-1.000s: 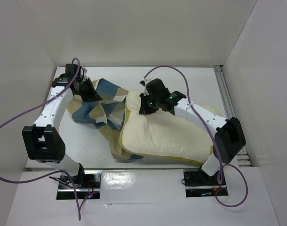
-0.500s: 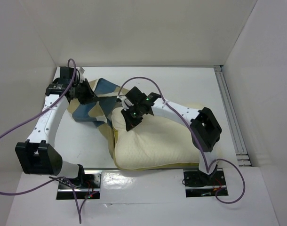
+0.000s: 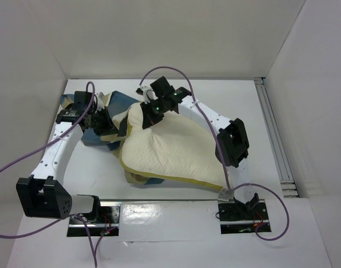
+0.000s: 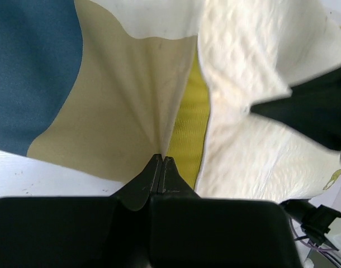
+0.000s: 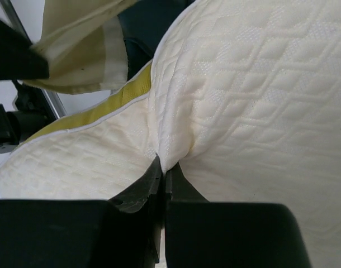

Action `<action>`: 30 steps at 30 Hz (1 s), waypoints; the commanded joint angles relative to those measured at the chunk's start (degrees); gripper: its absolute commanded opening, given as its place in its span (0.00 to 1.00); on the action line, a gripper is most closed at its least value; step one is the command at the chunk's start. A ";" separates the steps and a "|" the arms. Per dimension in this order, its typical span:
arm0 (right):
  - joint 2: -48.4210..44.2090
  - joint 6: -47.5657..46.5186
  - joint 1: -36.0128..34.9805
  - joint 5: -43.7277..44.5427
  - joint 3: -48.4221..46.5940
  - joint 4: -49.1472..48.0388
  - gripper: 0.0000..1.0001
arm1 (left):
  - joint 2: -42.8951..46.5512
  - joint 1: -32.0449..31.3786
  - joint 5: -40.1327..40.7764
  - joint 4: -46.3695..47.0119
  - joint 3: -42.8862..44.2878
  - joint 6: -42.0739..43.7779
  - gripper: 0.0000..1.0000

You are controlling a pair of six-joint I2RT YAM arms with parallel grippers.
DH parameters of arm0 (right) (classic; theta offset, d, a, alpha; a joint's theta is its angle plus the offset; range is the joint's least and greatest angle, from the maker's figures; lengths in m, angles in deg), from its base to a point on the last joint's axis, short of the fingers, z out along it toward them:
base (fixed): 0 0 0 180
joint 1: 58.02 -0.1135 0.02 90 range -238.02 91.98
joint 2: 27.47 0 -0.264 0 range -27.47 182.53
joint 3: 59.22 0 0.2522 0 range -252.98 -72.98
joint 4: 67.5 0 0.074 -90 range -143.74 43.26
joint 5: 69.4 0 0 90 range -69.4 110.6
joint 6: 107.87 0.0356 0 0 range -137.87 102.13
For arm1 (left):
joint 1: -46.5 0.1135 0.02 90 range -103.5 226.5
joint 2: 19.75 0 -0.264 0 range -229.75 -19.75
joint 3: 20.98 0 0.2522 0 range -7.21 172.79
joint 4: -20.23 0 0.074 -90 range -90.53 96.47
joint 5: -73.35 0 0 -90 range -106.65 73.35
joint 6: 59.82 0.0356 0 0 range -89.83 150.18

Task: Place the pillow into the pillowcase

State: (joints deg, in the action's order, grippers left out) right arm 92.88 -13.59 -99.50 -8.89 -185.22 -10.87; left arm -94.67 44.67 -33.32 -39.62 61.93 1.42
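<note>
The quilted cream pillow (image 3: 170, 151), yellow-banded, lies slanted, its far corner bunched, overlapping the right side of the crumpled blue-tan checked pillowcase (image 3: 121, 101).

readable text: none in any view
pillow (image 3: 176, 151): small yellow mark (image 4: 331, 180) near its edge in the left wrist view, too blurred and small to read
pillowcase (image 4: 120, 111): blue, tan and cream colour blocks only, no lettering to be made out

Quantities present: one pillow (image 3: 176, 151), one pillowcase (image 3: 119, 101), two arms (left arm (image 3: 56, 151), right arm (image 3: 207, 114)), two grippers (left gripper (image 4: 161, 162), right gripper (image 5: 162, 166)), two purple cables (image 3: 14, 151), one table (image 3: 237, 97)
</note>
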 commanded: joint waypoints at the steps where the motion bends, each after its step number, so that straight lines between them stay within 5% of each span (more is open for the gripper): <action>1: 3.73 -1.99 1.92 -7.32 -7.54 0.64 0.00 | 3.19 -0.37 -0.13 -1.10 0.46 2.56 0.00; 11: 9.54 2.06 5.17 -14.43 -13.61 -5.96 0.00 | 4.86 -0.90 2.85 -3.31 0.99 4.41 0.00; 16: 11.92 -4.17 4.30 -18.16 -14.41 2.82 0.00 | 5.39 -0.90 5.94 -3.92 1.52 2.74 0.00; 30: -17.78 -0.58 1.92 -7.25 32.24 -3.14 0.00 | 3.72 -0.90 8.24 -5.77 0.46 0.62 0.00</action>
State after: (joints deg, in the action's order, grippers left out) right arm 80.95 -14.69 -98.27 -18.97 -157.18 -15.24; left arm -90.91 43.75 -25.41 -46.11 61.89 2.54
